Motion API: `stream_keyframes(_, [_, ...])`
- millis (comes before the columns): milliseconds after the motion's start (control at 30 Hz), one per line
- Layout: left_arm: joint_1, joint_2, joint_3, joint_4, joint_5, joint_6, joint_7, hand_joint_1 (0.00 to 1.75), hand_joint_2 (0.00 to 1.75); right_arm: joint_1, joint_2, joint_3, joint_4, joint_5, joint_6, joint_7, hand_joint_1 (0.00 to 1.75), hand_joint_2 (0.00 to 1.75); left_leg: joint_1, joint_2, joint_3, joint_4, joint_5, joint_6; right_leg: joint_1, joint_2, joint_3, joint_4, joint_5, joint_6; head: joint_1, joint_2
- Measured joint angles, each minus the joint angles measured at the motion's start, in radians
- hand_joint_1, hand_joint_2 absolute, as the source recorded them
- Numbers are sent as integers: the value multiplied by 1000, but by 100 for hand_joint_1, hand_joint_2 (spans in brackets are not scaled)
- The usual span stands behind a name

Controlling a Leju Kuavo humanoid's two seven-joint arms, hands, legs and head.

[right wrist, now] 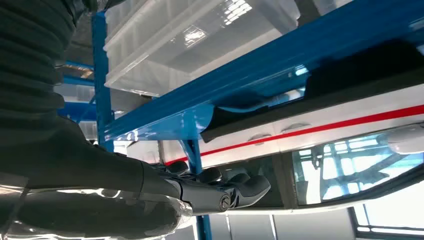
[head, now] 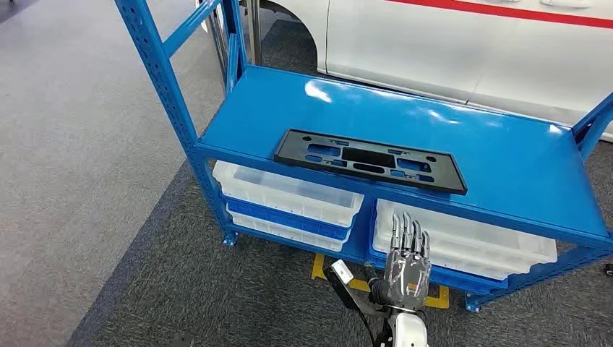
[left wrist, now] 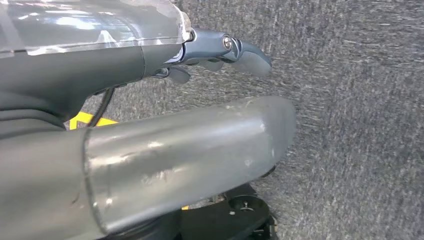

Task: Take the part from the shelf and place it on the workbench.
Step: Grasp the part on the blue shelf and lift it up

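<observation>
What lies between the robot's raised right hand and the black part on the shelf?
In the head view, the blue shelf's front edge separates right hand from black part.

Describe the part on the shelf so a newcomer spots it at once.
Find the blue metal shelf rack in front of the white vehicle with a red stripe. On its top deck, near the front edge, lies a flat black rectangular plastic plate. Unlike the translucent white bins below, it is dark, thin and full of cut-outs.
</observation>
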Motion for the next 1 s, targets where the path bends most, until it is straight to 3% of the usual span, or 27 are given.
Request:
stream_keyframes(100, [1,0,0,0,-4,-3,1,0,0,2,4,-9,16,-5,0,-11,0,175,-7,0,2,0,-3,5,3,0,-66,114,-30,-2,0,0])
stream_keyframes(133, [1,0,0,0,-6,-4,2,0,0,2,6,-12,24,-7,0,-16,0,175,-11,-1,5,1,-6,7,5,0,-78,126,-19,-6,0,0])
stream_keyframes(167, [1,1,0,0,-9,-5,4,0,0,2,9,-16,31,-9,0,-21,0,175,-14,-2,10,1,-9,8,8,0,-69,99,12,-12,0,0])
stream_keyframes(233, [0,1,-1,0,-11,-8,8,0,0,-1,17,-26,45,-16,-1,-34,0,175,-19,-3,23,0,-18,6,18,1,-10,-31,89,-32,-1,0])
stream_keyframes(267, [-1,1,-2,0,-12,-9,11,0,0,-2,21,-32,52,-20,-1,-42,0,175,-21,-4,28,0,-22,3,24,1,19,-91,113,-42,-1,0])
stream_keyframes(300, [-1,2,-3,0,-13,-10,14,0,0,-2,25,-38,57,-23,-1,-49,0,175,-21,-3,30,0,-25,0,29,0,36,-130,119,-50,-1,0])
stream_keyframes(367, [-2,2,-7,0,-16,-12,20,0,0,-2,32,-50,63,-28,-3,-66,0,175,-20,-2,30,-3,-29,-9,36,1,46,-154,111,-56,-1,0])
stream_keyframes(467, [-3,8,-15,0,-20,-15,27,0,0,2,48,-69,57,-27,-5,-90,0,175,-20,1,29,20,-51,-24,22,1,75,-186,108,-60,-2,0])
stream_keyframes(500, [-4,9,-19,0,-23,-16,28,0,0,2,54,-74,50,-25,-6,-97,0,175,-19,1,10,63,-71,-30,18,0,88,-196,107,-62,-3,0])
stream_keyframes(567, [-5,10,-28,0,-31,-17,27,0,0,5,65,-84,24,-20,-7,-112,0,175,-13,1,-66,195,-115,-40,18,-2,104,-200,98,-66,-4,0])
stream_keyframes(600, [-3,10,-32,0,-34,-18,27,0,0,7,69,-88,9,-19,-7,-119,0,175,-10,1,-105,251,-124,-45,18,-2,111,-200,91,-66,-4,0])
stream_keyframes(633, [-1,10,-35,1,-35,-18,27,0,0,10,72,-91,-7,-19,-7,-124,0,175,-7,2,-131,276,-113,-49,17,-1,120,-200,84,-65,-4,0])
stream_keyframes(667, [0,11,-40,1,-36,-18,26,0,0,11,75,-94,-20,-18,-7,-127,0,175,-4,2,-137,261,-81,-52,16,1,131,-199,75,-62,-4,0])
stream_keyframes(733, [2,12,-46,1,-37,-18,26,0,0,13,80,-97,-40,-18,-7,-130,0,175,0,5,-99,141,12,-54,12,3,156,-198,55,-53,-4,0])
stream_keyframes(767, [2,13,-48,2,-37,-18,25,0,0,14,82,-99,-47,-17,-8,-131,0,175,-1,6,-74,81,42,-52,13,4,165,-196,45,-46,-4,0])
stream_keyframes(800, [0,13,-50,3,-37,-18,25,0,0,14,84,-100,-53,-17,-8,-131,0,175,-2,7,-57,41,53,-47,14,4,169,-195,38,-40,-4,0])
stream_keyframes(933, [0,14,-51,5,-37,-18,24,0,0,16,86,-104,-73,-17,-9,-134,0,175,-5,3,-39,9,33,-15,17,4,166,-176,34,-23,-4,0])
stream_keyframes(1000, [0,14,-51,5,-38,-18,23,0,0,15,87,-107,-81,-17,-9,-135,0,175,-3,3,-22,0,26,-1,15,4,128,-101,16,-17,-4,0])
